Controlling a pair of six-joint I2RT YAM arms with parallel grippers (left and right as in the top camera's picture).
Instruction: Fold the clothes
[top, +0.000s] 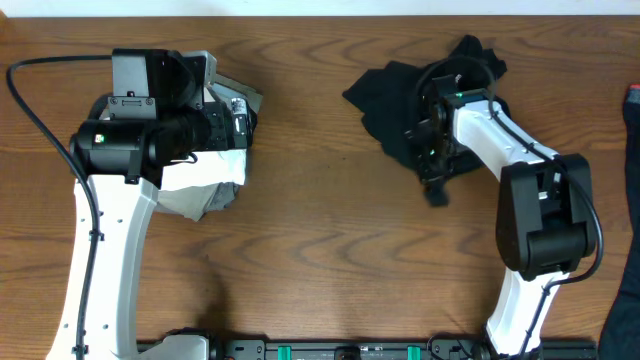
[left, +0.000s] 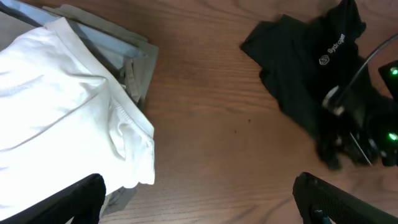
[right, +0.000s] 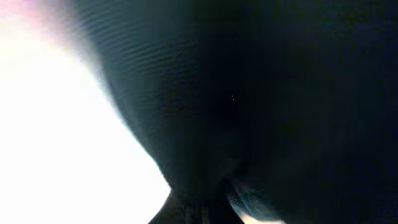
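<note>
The right gripper (top: 432, 150) is buried in the black T-shirt (top: 390, 95), likely for a hold — closure hidden; the left gripper (left: 199, 202) is held open, well left of it.

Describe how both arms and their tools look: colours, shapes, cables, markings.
Both arms have smooth white links joined by blocky black motor housings. The left arm carries a thin black cable looping from its side; the right arm has black cables by its elbow. The left tool has broad matte-black fingers. The right tool is black with small green lights. No readable markings.
</note>
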